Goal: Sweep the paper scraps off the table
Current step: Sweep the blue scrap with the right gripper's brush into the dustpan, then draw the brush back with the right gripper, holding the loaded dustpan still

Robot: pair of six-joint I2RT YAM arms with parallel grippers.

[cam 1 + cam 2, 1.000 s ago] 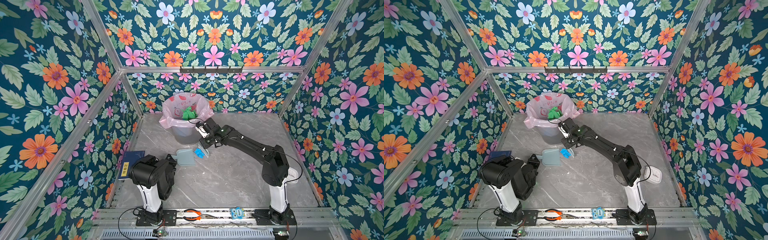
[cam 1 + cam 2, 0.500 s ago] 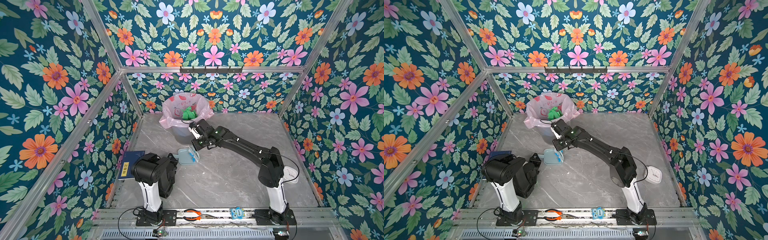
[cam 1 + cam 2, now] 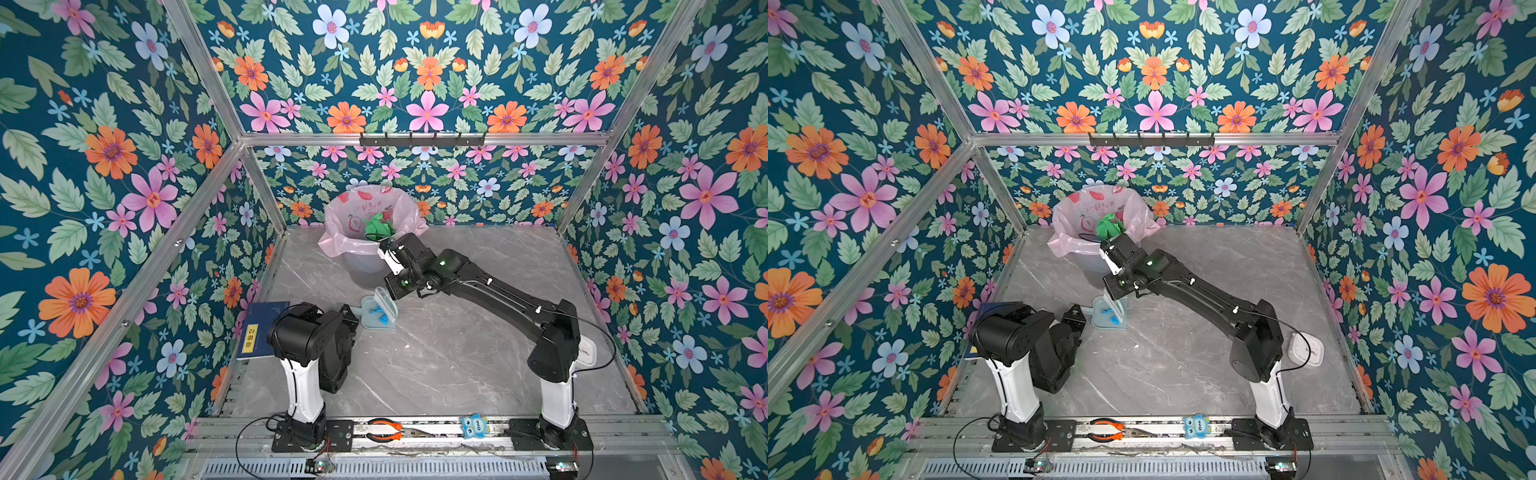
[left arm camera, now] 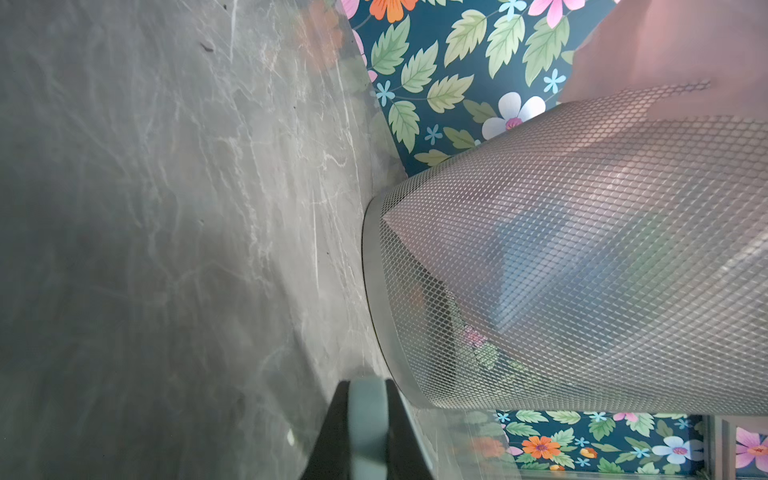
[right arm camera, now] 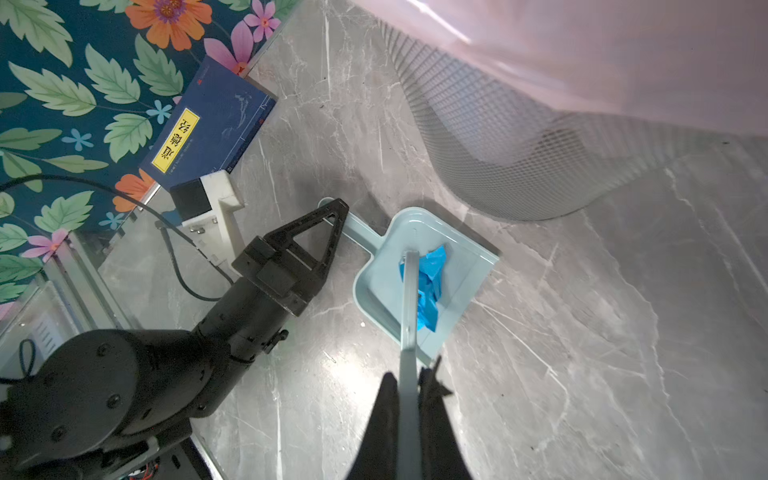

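On the grey marble table, a pale blue dustpan lies flat in front of the bin. Crumpled blue paper scraps rest inside it. My left gripper is shut on the dustpan's handle. My right gripper is shut on a pale blue hand brush, whose head stands in the pan against the scraps. A tiny white fleck lies on the table beside the pan.
A mesh bin with a pink bag holds green paper just behind the pan. A blue book lies by the left wall. A white device sits at the right. Pliers and a blue owl figure lie on the front rail.
My right arm has swung the brush leftward into the dustpan, pushing the blue scraps from the pan's mouth further in. The left arm and the pan have shifted slightly to the right.
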